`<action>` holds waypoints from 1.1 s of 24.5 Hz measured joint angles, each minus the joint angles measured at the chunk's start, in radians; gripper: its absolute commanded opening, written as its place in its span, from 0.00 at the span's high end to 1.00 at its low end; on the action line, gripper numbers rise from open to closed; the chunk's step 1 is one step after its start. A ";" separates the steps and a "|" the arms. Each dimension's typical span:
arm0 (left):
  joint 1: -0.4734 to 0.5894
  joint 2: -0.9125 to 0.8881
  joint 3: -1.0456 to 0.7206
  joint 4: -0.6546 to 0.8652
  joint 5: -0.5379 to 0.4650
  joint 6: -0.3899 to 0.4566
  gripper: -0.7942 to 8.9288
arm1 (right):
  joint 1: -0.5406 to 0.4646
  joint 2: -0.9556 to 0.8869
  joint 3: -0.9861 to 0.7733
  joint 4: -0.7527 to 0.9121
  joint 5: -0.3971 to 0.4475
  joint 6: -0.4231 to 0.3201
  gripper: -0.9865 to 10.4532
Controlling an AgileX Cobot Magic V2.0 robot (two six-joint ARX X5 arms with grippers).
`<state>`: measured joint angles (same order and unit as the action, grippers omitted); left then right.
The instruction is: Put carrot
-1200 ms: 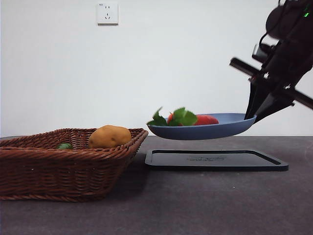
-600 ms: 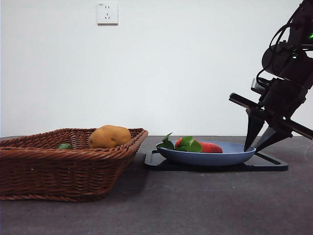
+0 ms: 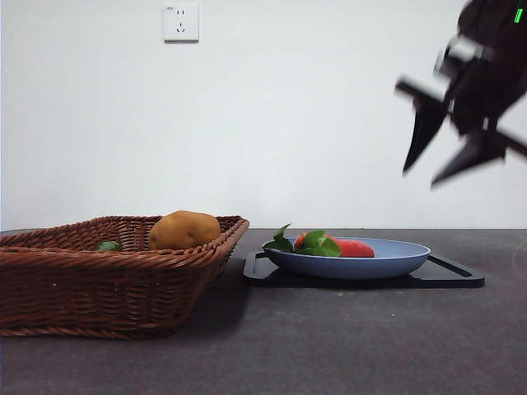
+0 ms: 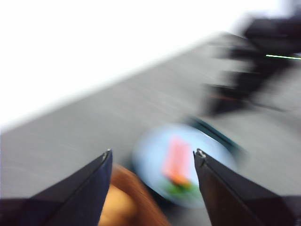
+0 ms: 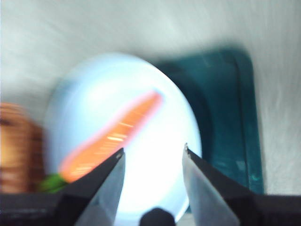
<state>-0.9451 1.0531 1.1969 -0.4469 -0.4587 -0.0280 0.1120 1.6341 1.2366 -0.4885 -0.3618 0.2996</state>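
The red-orange carrot [image 3: 352, 248] with green leaves lies in a blue plate [image 3: 395, 262] that rests on a black tray [image 3: 461, 280]. High above the plate's right side, my right gripper [image 3: 422, 177] hangs open and holds nothing. Its wrist view looks down between the open jaws of the right gripper [image 5: 153, 149] at the carrot [image 5: 113, 139] in the plate [image 5: 94, 94]. My left gripper [image 4: 154, 152] is also open and empty, well above the table, with the carrot [image 4: 176, 160] and plate [image 4: 146, 150] blurred far below it. It is out of the front view.
A brown wicker basket [image 3: 99, 288] stands left of the tray, holding a yellow-brown potato [image 3: 184, 230] and a small green item [image 3: 107, 245]. The basket's right corner comes close to the plate's rim. A wall socket [image 3: 181, 22] is on the back wall.
The plate with the carrot came down from the air onto the black tray. My right gripper let go of the plate's rim and has risen up and away.
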 measured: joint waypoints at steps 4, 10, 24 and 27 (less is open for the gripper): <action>0.050 0.097 0.000 0.058 -0.076 0.021 0.91 | 0.066 -0.176 0.002 -0.099 0.106 -0.074 0.91; 0.144 0.114 0.000 -0.012 -0.025 0.044 0.91 | 0.207 -0.329 0.002 -0.147 0.231 -0.142 0.91; 0.353 -0.206 -0.290 -0.021 0.179 0.050 0.91 | 0.479 -0.706 -0.210 -0.033 0.499 -0.185 0.91; 0.364 -0.326 -0.390 0.010 0.183 0.036 0.91 | 0.504 -0.820 -0.319 0.034 0.554 -0.184 0.91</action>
<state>-0.5808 0.7269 0.8070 -0.4370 -0.2760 0.0082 0.6155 0.8143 0.9176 -0.4541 0.1917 0.1154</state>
